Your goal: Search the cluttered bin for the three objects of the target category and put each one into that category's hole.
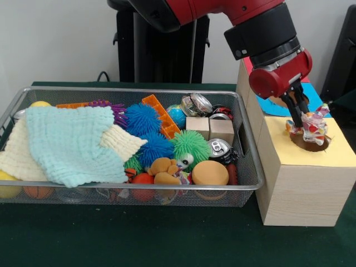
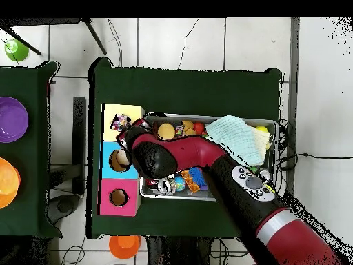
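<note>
Patterned cloth bundle [image 1: 314,127] — pinched in the tool [image 1: 303,123], sitting at the yellow-topped hole [image 1: 311,146], three o'clock of the wire bin [image 1: 139,192]; we judge deposit underway — release comes next.

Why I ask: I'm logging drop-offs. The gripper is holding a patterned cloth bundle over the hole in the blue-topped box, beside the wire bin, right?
Not quite: the box is wrong. In the front view the gripper holds the patterned cloth bundle over the hole in the yellow-topped box, not the blue-topped one behind it. That box does stand beside the wire bin.
</note>
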### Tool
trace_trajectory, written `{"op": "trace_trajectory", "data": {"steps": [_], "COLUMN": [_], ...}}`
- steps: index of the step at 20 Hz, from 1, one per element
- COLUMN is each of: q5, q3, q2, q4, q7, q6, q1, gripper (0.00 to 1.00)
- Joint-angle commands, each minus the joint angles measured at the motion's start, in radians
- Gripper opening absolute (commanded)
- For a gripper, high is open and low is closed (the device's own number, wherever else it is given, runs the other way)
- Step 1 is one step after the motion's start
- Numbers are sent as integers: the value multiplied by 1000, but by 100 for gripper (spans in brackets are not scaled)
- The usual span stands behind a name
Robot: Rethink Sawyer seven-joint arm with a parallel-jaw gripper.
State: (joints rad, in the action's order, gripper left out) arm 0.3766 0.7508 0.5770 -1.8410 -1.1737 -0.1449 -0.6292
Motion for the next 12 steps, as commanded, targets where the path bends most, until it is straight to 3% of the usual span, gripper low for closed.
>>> {"op": "trace_trajectory", "data": {"steps": [1, 3, 4, 12], "q5": [58, 58, 59, 63], "q3": [-59, -56, -56, -54], "q2": [-33, -35, -37, -48], "q4": [-25, -25, -26, -30], "q7": [-85, -84, -84, -85], "q6": [-48, -49, -47, -36], "q1": [8, 7, 7, 4], "gripper": [0, 0, 100, 100]}}
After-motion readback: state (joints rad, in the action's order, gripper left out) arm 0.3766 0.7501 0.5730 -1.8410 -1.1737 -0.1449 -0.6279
